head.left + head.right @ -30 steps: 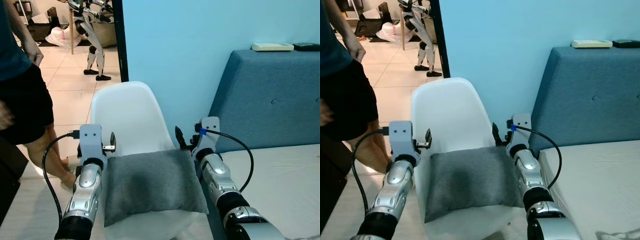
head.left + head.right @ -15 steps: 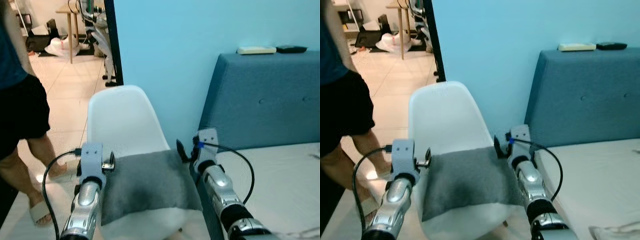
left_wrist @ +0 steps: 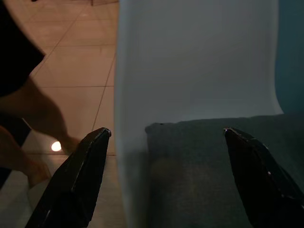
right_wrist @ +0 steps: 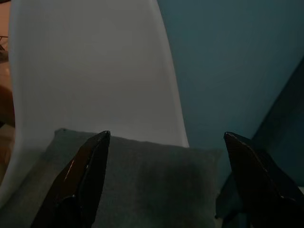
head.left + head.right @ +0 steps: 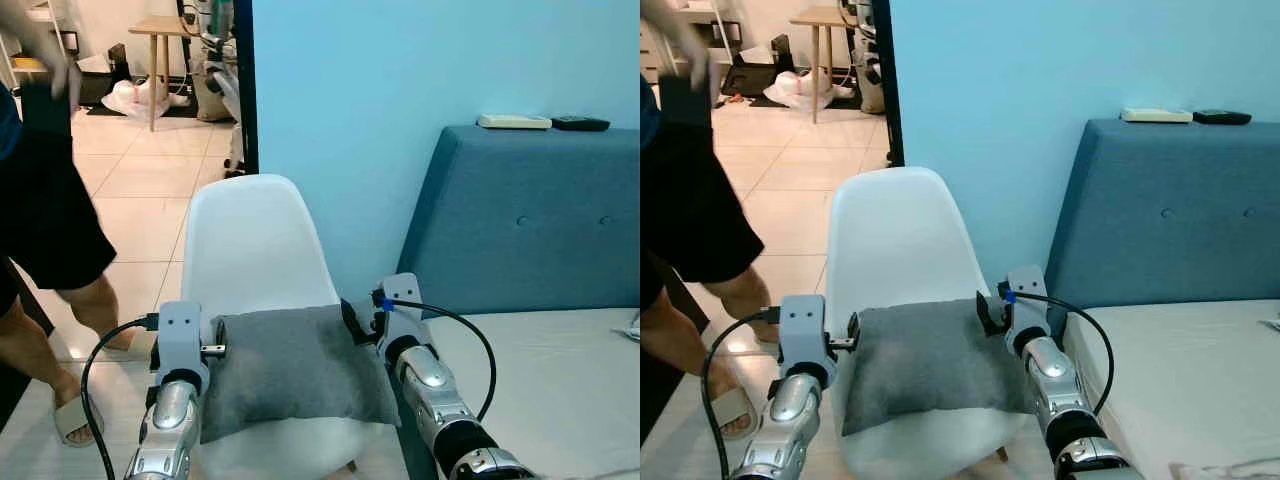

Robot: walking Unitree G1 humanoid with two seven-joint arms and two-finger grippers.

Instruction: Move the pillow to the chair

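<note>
Grey pillow (image 5: 290, 370): flat on the seat of the white chair (image 5: 255, 240), far edge close under the backrest, near edge a little short of the front of the seat; judged soft, light, limp, fabric-covered and not slippery, not fragile; likely to sag in the middle when lifted by the ends, and to crumple rather than resist under a pinch. Left gripper (image 5: 222, 336): at the pillow's left end, fingers (image 3: 76, 183) spread wide in the wrist view, one outside the chair's edge and one over the cloth, nothing clamped. Right gripper (image 5: 352, 320): at the pillow's right far corner, fingers (image 4: 83, 180) likewise spread wide above the cloth, nothing clamped. Best hold, as a judgement: the two short ends or a corner, with a fold of cloth and filling taken between the fingers; one hold at each end to keep the sag even. Nearby: blue bed headboard (image 5: 520, 220) just beside the chair on the right; a person (image 5: 45, 220) standing on the tiled floor (image 5: 150, 200) to the left, well clear of the chair. Task, by position: seemingly near done.
</note>
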